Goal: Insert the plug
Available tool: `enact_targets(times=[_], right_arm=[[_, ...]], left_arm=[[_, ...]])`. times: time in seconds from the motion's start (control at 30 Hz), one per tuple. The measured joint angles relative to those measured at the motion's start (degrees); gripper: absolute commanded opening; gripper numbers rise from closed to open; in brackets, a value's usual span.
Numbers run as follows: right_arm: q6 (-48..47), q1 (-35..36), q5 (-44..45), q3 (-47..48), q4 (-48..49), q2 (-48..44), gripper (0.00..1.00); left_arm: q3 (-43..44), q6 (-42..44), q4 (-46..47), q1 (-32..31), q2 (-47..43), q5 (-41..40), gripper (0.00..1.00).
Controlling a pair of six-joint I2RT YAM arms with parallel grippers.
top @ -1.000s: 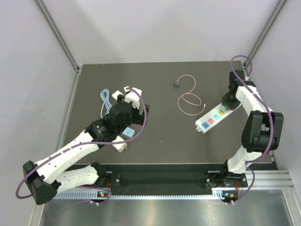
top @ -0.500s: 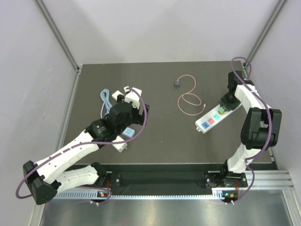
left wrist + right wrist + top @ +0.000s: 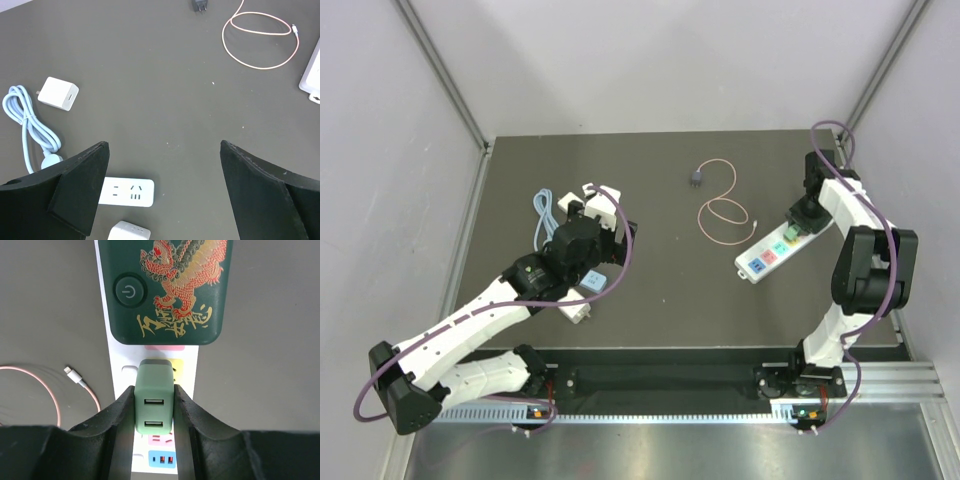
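Scene unchanged: right jaws grip pale green charger block on white power strip; left jaws wide; dark grey pink-cabled plug untouched between them.

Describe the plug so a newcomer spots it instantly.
On the dark table, look far centre. The plug is the small dark grey head on a thin pink looping cable; the cube adapter and blue-cabled plug at left are white.

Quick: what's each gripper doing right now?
The left gripper: open, holding nothing.
The right gripper: fingers closed on the green charger standing on the strip.
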Motion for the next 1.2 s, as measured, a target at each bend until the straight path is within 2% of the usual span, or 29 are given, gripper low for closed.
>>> enact_targets(times=[0.5,0.93,1.2], right_arm=[[-0.2,1.6,6.1,-5.5,8.7,-2.0,0.0],[0.5,10.4,19.6,-8.0,9.8,-2.8,0.0],[4.3,13.4,23.4,-13.0,13.1,-4.7,0.0]], left_arm=[[0.0,0.0,0.0,0.0,0.0,-0.7,0.96],[0.0,0.0,0.0,0.0,0.0,-0.6,0.96],[0.0,-0.1,0.0,0.0,0.0,-0.3,0.96]])
